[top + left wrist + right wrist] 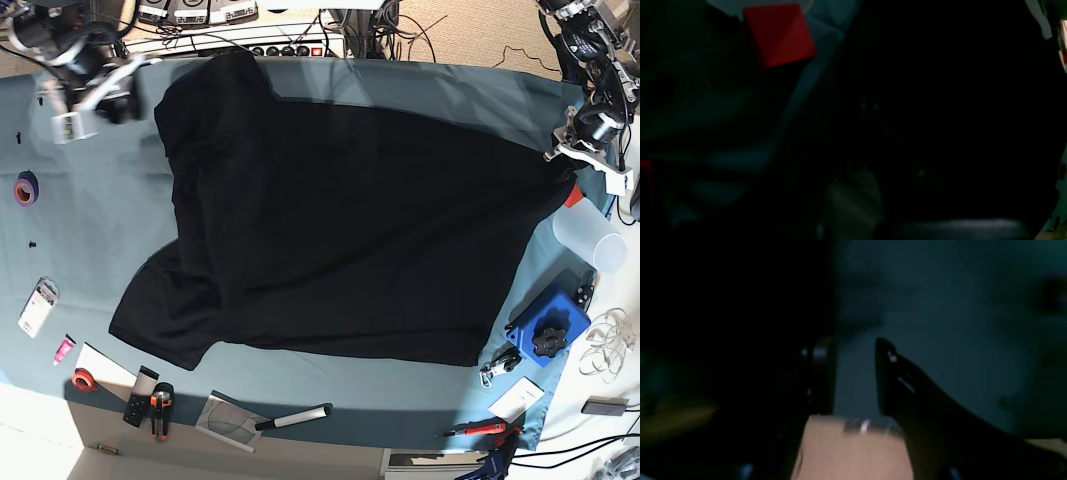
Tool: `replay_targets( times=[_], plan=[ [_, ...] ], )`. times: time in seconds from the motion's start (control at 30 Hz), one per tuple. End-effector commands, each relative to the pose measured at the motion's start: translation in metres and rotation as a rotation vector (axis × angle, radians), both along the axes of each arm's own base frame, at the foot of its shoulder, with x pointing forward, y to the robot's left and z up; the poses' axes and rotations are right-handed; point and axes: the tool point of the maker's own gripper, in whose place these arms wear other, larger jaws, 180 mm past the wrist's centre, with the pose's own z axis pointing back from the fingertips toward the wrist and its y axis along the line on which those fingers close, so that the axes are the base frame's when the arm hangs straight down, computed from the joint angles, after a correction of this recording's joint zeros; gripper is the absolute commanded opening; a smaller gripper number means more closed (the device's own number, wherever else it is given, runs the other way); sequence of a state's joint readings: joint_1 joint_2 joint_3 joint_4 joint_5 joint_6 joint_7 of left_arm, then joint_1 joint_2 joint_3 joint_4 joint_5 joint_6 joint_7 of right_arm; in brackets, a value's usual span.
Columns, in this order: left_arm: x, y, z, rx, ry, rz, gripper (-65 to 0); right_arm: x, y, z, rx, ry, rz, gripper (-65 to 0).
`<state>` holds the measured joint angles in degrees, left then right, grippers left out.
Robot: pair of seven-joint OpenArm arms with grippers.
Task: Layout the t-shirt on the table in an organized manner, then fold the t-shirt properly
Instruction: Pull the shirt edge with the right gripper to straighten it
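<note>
The table [110,220], covered with a teal-blue cloth, fills almost the whole base view. On it lies the t-shirt [350,220], black and spread wide over the middle, with its plain dark side up; no print is visible. One sleeve points toward the far edge of the table, another reaches the near left part, and some folds run along its left side. Its right edge goes up to the left gripper [568,150].

The left gripper is at the far right edge of the shirt, and its fingers are together, pinching the black cloth there. The left wrist view is nearly all dark with cloth close to the lens, so the pinch itself is hard to see.

The right gripper [853,373] is at the far left corner of the table, near the shirt's sleeve but apart from it. In the right wrist view its two dark fingers [887,373] stand apart with only teal cloth between them; they hold nothing.

Smaller things lie at the edges: a blue box [548,330] and a clear plastic cup [590,240] on the right, a purple tape roll [26,187] on the left, a red tape roll [84,380] and a marker [295,417] near the front.
</note>
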<state>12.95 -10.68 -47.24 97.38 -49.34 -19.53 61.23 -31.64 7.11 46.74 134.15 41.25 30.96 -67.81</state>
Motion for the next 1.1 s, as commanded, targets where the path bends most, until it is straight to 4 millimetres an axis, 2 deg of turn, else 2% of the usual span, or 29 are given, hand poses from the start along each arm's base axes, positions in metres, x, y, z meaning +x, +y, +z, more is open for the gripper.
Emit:
replay_targets(
  times=[0.0, 0.1, 0.13, 0.27, 0.4, 0.53, 0.73, 1.0, 1.07],
  plan=[
    [0.008, 0.006, 0.013, 0.020, -0.047, 0.005, -65.0, 0.015, -0.004, 0.021, -0.020, -0.110, -0.014, -44.9],
    [0.008, 0.006, 0.013, 0.020, -0.048, 0.005, -65.0, 0.044, -0.011, 0.046, -0.042, -0.253, -0.059, -44.9],
    [0.008, 0.006, 0.013, 0.020, -0.048, 0.005, -65.0, 0.053, -0.012, 0.040, -0.014, -0.255, -0.066, -44.9],
    [0.008, 0.006, 0.013, 0.020, -0.047, 0.005, -65.0, 0.093, -0.005, -0.005, 0.120, -0.192, -0.055, -44.9],
    [0.008, 0.006, 0.013, 0.020, -0.047, 0.005, -65.0, 0.123, -0.004, -0.055, 0.137, -0.067, -0.062, -44.9],
    [0.008, 0.006, 0.013, 0.020, -0.047, 0.004, -65.0, 0.144, 0.017, -0.077, 0.222, -0.028, 0.006, -44.8],
    [0.008, 0.006, 0.013, 0.020, -0.048, 0.004, -65.0, 0.150, 0.047, -0.085, 0.279, 0.062, 0.098, -44.8],
    [0.008, 0.005, 0.012, 0.017, -0.047, 0.005, -65.0, 0.156, 0.034, -0.077, 0.262, 0.062, 0.071, -44.6],
    [0.008, 0.005, 0.012, 0.017, -0.047, 0.005, -65.0, 0.155, 0.032, -0.078, 0.225, 0.072, 0.093, -39.0]
  ],
)
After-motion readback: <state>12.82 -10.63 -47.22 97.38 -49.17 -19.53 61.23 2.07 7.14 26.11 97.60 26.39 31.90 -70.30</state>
